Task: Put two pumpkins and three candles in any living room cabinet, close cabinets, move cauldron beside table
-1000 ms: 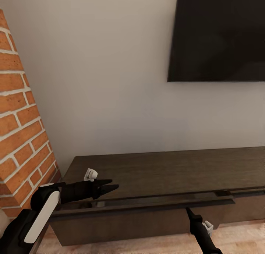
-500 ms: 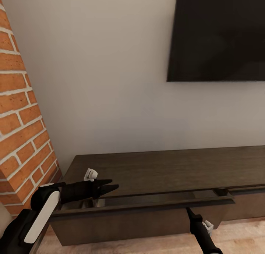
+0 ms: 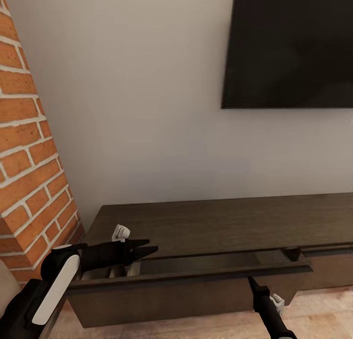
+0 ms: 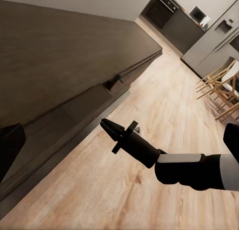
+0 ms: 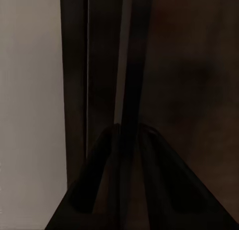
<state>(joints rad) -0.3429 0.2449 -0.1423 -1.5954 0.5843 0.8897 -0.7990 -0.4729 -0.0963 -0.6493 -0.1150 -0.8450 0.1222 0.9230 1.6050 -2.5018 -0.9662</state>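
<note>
The long dark-brown cabinet (image 3: 220, 221) stands against the wall. Its top drawer front (image 3: 186, 290) is pulled partly out, and a strip of pale interior (image 3: 120, 270) shows at the left end. My right gripper (image 3: 251, 280) points up at the drawer front's upper edge and is shut on it; its fingers (image 5: 94, 190) straddle that edge. From the left wrist, the right gripper (image 4: 105, 123) meets the drawer front beside the cabinet (image 4: 50, 55). My left gripper (image 3: 153, 246) hovers open over the drawer's left end, holding nothing. Pumpkins, candles, cauldron and table are out of view.
A red brick column (image 3: 29, 172) rises close on the left of the cabinet. A black TV (image 3: 289, 44) hangs on the wall above it. Wood floor (image 3: 314, 314) runs in front. Wooden chairs (image 4: 219, 85) and kitchen units lie farther off.
The gap above the drawer has widened as the drawer came out. The cabinet top and brick column have slid slightly back in the picture, so the camera has drawn away. Both grippers keep their places.
</note>
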